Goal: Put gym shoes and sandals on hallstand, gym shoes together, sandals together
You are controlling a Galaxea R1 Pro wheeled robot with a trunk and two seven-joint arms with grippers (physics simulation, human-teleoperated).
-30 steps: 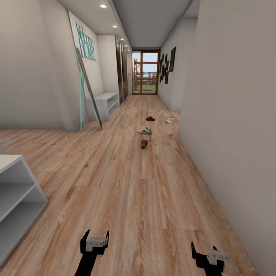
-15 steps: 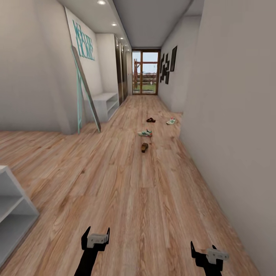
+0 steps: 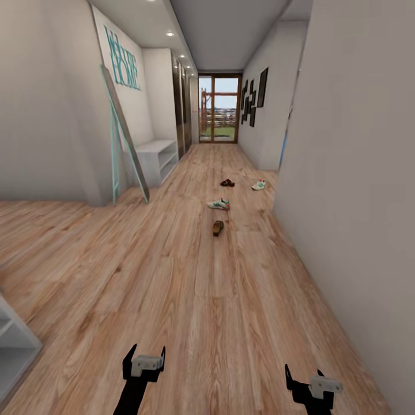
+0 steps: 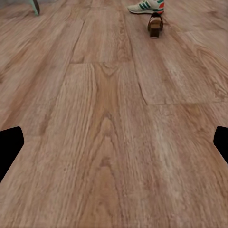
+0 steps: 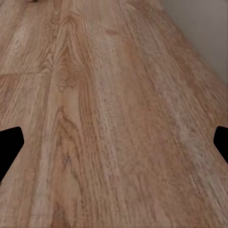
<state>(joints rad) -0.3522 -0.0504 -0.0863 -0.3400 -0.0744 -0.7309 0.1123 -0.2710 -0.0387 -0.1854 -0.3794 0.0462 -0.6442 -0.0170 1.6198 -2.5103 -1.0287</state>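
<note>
Four shoes are lying scattered on the light brown wood-grain plank floor [image 3: 173, 276] well ahead of us, down the corridor. Nearest is a dark brown leather sandal [image 3: 218, 227]; just beyond it a white sneaker with green stripes [image 3: 219, 204] is resting on its sole. Farther on, the second brown sandal [image 3: 227, 183] and the second white sneaker [image 3: 259, 184] are sitting apart, the sneaker close to the right-hand wall. The low light-grey shoe rack [image 3: 157, 157] is standing against the left wall, past a leaning teal-framed mirror [image 3: 124, 138].

We are holding our left gripper [image 3: 144, 362] and right gripper [image 3: 305, 381] low over bare planks, both with fingers spread wide and nothing between them.

Compared with a second ago, we are rolling forward: the shoes are sitting a little lower and larger in the head view, while the white shelf unit [image 3: 14, 346] at our near left is sliding nearly out of the picture.
</note>
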